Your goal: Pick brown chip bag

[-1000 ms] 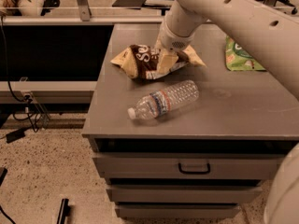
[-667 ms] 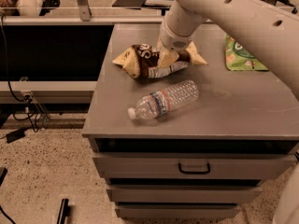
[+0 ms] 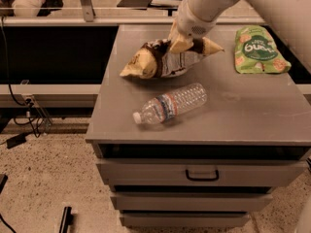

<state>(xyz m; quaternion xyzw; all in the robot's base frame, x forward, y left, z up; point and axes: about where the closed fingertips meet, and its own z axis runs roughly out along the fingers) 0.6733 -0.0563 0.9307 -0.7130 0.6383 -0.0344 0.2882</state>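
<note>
The brown chip bag is a wrinkly foil bag with a dark brown middle and pale yellow ends. It hangs tilted just above the grey cabinet top, its left end lowest. My gripper comes down from the upper right on a white arm and is shut on the bag's upper middle. Its fingertips are partly hidden by the bag's folds.
A clear water bottle lies on its side in front of the bag. A green snack bag lies at the right rear. The cabinet has drawers below. The cabinet's left edge drops to the floor.
The gripper has lifted the brown chip bag off the cabinet top, and the bag now hangs tilted from it. The bottle and green bag have not moved.
</note>
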